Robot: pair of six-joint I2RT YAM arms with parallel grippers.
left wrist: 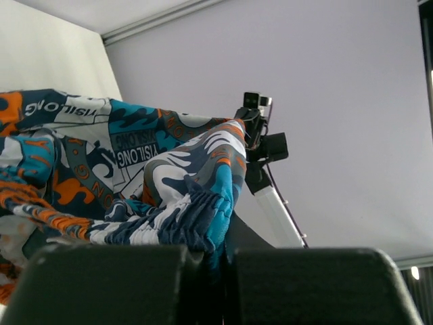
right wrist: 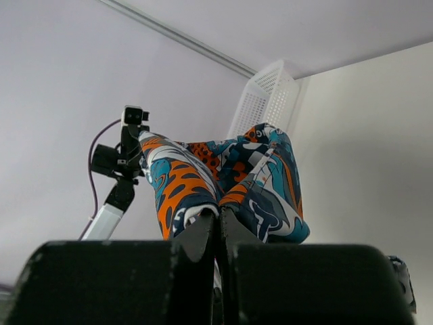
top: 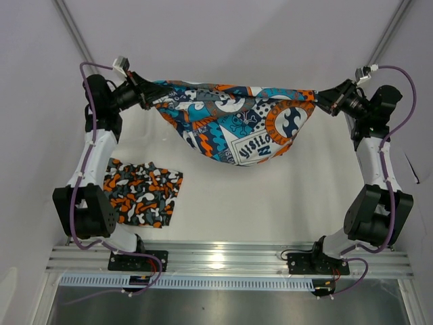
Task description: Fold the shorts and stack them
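Over the far worktop [top: 270, 203] hang the teal graphic shorts [top: 237, 125], stretched between left end effector [top: 145, 100] and right end effector [top: 323, 100], each clamped on one end. Print reads "VISILONG", clearest in left wrist view. The camo shorts [top: 142, 193] lie flat near-left. The white mesh basket [right wrist: 267, 98] shows only in right wrist view.

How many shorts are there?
2. The teal-blue shorts hang in the air, pinched by the left fingers and right fingers. The camouflage shorts lie flat on the table's left side. None look hidden.
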